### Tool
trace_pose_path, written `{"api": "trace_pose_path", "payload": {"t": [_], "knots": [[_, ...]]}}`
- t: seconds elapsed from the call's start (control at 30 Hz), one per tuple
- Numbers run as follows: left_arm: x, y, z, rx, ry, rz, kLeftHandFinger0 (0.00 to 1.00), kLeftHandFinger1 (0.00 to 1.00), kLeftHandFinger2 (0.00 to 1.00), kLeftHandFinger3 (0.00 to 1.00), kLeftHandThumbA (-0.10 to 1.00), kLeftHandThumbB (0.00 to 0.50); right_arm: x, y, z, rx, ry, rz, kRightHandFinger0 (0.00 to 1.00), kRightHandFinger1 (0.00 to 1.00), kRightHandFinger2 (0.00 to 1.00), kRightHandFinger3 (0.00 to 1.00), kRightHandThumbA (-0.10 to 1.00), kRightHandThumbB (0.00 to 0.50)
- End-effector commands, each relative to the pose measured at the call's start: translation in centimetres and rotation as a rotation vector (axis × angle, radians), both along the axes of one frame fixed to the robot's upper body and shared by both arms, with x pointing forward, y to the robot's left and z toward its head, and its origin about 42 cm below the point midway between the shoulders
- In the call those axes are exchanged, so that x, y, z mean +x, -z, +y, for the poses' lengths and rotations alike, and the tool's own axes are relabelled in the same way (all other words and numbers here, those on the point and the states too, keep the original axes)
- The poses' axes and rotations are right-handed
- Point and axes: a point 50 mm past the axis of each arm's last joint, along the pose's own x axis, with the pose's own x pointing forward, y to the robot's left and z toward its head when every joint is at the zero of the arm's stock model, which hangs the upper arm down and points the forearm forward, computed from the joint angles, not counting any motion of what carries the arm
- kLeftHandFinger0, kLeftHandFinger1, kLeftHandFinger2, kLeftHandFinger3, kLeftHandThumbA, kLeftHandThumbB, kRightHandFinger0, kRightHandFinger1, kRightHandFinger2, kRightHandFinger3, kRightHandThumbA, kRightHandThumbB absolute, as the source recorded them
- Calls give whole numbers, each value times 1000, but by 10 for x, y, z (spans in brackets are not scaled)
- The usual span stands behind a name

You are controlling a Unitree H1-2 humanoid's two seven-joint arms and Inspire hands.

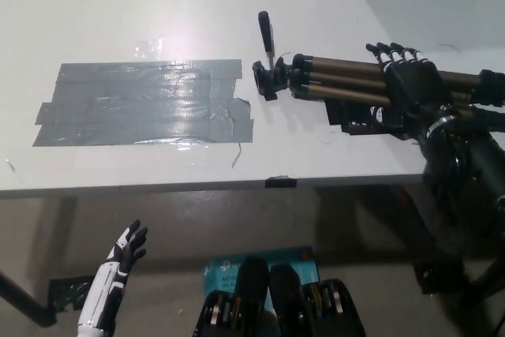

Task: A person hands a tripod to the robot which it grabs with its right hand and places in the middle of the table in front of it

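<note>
Right hand [406, 80] is laid across the legs of the tripod [335, 83], its grip not discernible, while the tripod is seen flat on the surface [118, 5], long axis directed leftward from that hand, head beside the grey tape [142, 104], far from the open left hand [126, 246].

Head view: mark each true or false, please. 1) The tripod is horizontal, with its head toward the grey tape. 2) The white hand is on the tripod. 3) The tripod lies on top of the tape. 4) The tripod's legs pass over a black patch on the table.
1) True. The tripod is horizontal, with its head pointing at the tape.
2) False. The black right hand is on its legs. The white left hand is open at lower left, below the table edge.
3) False. It lies to the tape's right, with its head near the tape's edge.
4) True. The black patch shows under the legs.
</note>
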Motion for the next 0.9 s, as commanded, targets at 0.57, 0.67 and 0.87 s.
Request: {"api": "trace_pose_path", "payload": {"t": [0.57, 0.67, 0.87], "knots": [[-4, -11, 3, 10, 21, -61, 976, 1000, 1000, 1000, 1000, 261, -57, -311, -15, 628, -569, 326, 1000, 1000, 1000, 1000, 636, 500], [0, -12, 3, 12, 27, -65, 975, 1000, 1000, 1000, 1000, 261, -69, -325, -18, 627, -535, 176, 1000, 1000, 1000, 1000, 653, 500], [0, -12, 3, 18, 20, -61, 978, 1000, 1000, 1000, 1000, 262, -90, -343, -23, 620, -502, -11, 1000, 1000, 1000, 1000, 698, 500]]}}
